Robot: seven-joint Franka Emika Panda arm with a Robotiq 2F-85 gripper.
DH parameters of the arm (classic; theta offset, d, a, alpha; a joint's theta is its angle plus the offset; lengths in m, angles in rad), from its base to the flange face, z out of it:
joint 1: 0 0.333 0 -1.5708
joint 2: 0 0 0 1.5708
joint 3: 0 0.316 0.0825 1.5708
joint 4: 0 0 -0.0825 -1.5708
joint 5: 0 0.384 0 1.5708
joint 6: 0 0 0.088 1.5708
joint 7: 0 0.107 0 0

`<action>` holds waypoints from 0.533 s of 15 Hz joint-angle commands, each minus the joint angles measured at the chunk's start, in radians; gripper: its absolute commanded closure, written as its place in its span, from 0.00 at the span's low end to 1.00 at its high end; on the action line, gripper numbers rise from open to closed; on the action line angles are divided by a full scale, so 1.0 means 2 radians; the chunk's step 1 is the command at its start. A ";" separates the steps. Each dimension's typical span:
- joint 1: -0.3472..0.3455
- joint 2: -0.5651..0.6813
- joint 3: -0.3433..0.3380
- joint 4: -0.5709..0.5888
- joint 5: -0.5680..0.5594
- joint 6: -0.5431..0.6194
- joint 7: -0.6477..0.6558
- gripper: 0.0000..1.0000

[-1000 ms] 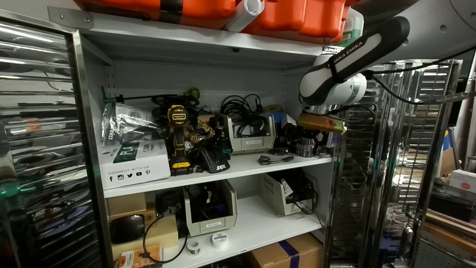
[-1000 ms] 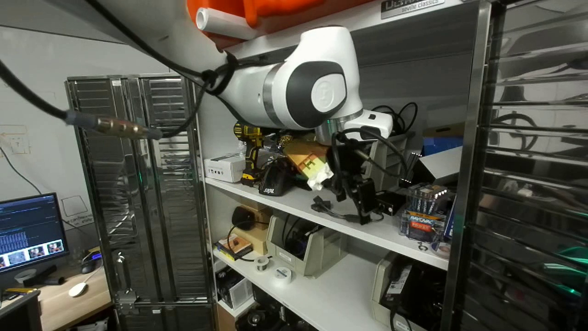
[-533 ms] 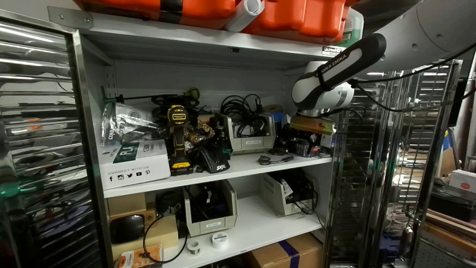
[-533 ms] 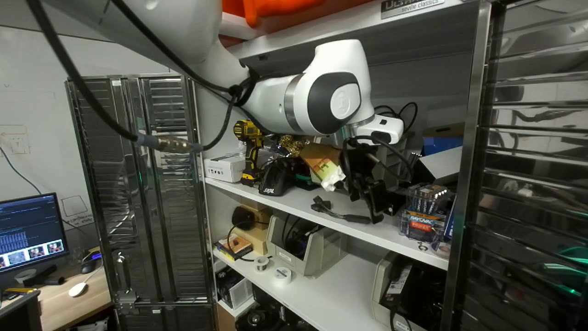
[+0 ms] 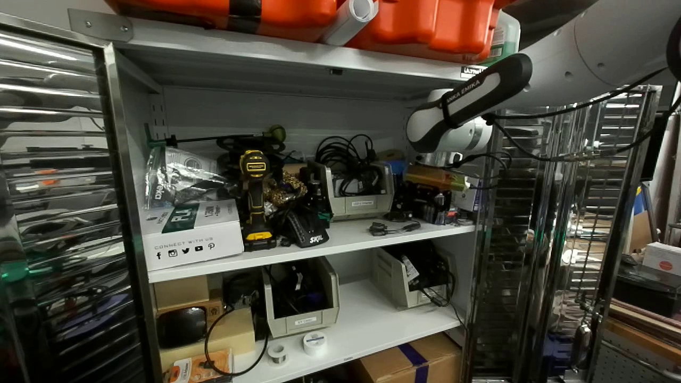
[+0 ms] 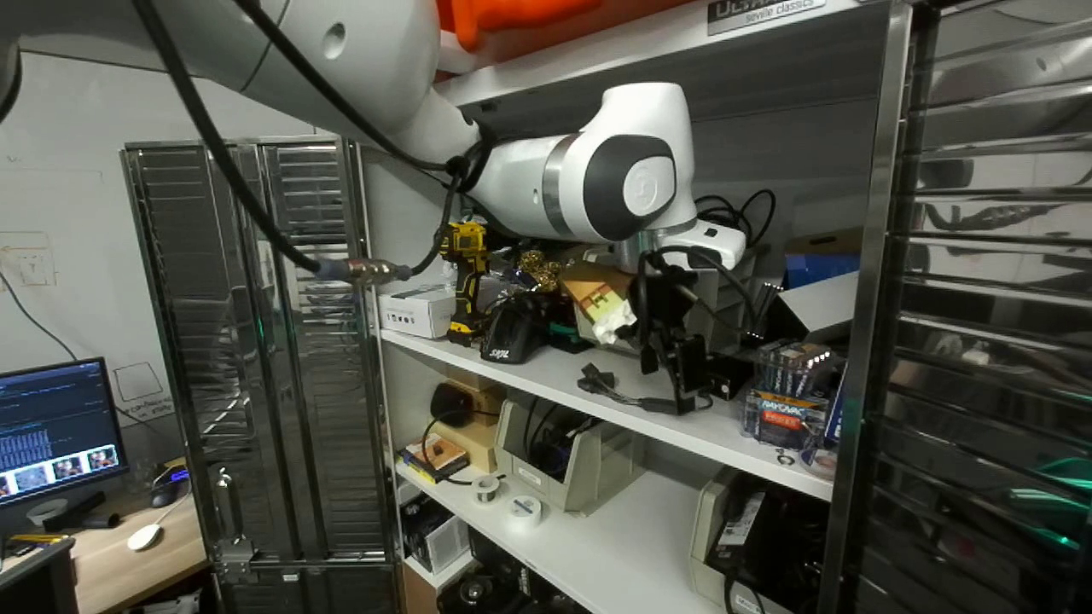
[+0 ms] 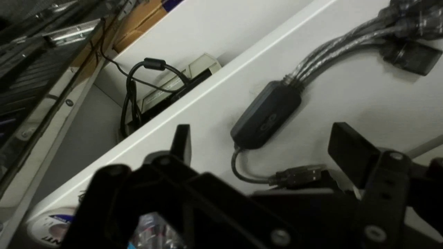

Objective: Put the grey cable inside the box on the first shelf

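1. The claw (image 7: 266,148) is released: its two fingers stand wide apart.
2. The grey cable (image 7: 266,117) lies on the first shelf (image 5: 348,234), near the front edge, nearer the right-hand corner than the left in both exterior views. In the wrist view its dark block sits in the gap between the fingers, running roughly along that edge.
3. The box (image 5: 362,205), holding black cables (image 5: 364,181), stands farther back from the front edge; the grey cable is outside it.
4. Whether the fingertips touch the shelf, I cannot tell.
5. In the wrist view, connectors at one end of the grey cable run off the upper right; the USB plug at the other end is hard to separate from dark shapes beside it.
6. In an exterior view the arm (image 6: 627,183) covers much of the box.
7. In an exterior view the claw blends into dark clutter beside the batteries (image 5: 439,214), near the right-hand corner.
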 commanded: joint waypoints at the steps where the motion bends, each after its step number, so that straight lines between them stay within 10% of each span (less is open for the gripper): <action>1: 0.002 0.024 0.000 0.053 0.013 -0.053 0.001 0.00; 8: 0.007 0.052 -0.001 0.075 0.009 -0.020 -0.001 0.00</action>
